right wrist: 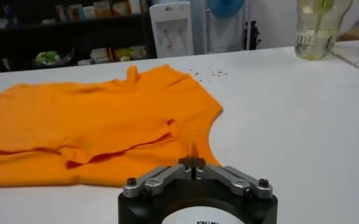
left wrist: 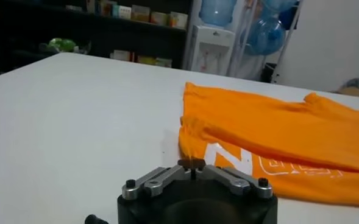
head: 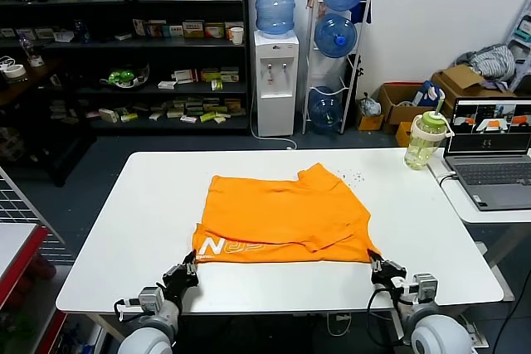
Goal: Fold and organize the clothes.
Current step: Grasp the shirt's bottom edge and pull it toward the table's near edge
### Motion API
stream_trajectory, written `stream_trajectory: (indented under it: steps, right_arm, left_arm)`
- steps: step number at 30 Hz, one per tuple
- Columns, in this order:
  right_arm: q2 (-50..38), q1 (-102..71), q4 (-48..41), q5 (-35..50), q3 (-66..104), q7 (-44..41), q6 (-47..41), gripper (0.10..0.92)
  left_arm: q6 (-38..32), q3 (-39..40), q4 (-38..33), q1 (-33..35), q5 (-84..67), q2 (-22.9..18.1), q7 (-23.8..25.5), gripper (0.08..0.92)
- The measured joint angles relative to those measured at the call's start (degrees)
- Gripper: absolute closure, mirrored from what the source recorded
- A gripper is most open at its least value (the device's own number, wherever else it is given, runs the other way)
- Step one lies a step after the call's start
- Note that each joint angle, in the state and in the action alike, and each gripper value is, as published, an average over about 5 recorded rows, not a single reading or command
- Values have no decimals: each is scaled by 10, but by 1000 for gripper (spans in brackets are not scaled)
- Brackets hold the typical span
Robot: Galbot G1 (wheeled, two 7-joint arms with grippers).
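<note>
T-shirt partly folded, further folds judged outstanding; left gripper and right gripper pinch its near corners, jaws closed.

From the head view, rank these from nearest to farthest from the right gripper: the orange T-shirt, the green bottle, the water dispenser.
1. Orange T-shirt: its near corner meets the right gripper.
2. Green bottle: table's far right edge.
3. Water dispenser: on the floor beyond the table.
</note>
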Motion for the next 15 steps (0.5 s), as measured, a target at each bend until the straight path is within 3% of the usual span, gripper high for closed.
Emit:
stream_trajectory:
  steps: [15]
  right_arm:
    - [-34,-97,94,26,44,25,-12,901]
  left_arm:
    - [26,-35,-104,70,-66,50,-32,910]
